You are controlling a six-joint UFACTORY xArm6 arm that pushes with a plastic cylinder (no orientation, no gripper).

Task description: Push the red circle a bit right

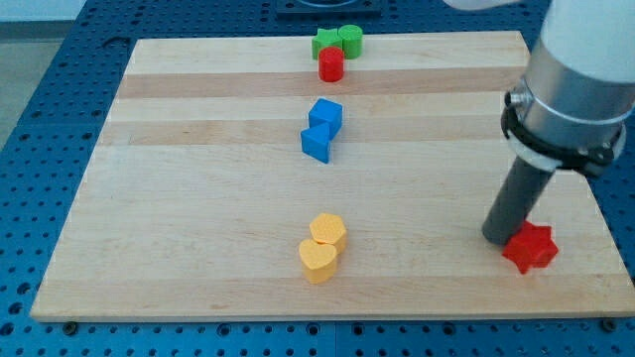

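Red circle (330, 65) sits untouched at the worktop's (198, 248) top beside two green blocks (338, 42); your tip (499, 238), clawless, rests beside the red star (529, 248), so the push remains.

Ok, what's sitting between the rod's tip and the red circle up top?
In the camera view, only bare board lies between my tip and the red circle. The two blue blocks sit left of that line.

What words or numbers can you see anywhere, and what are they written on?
None: no words, numbers or signs show anywhere.
The wooden board, the red circle and the other blocks are all plain.
My tip and the grey arm above it carry no label either.
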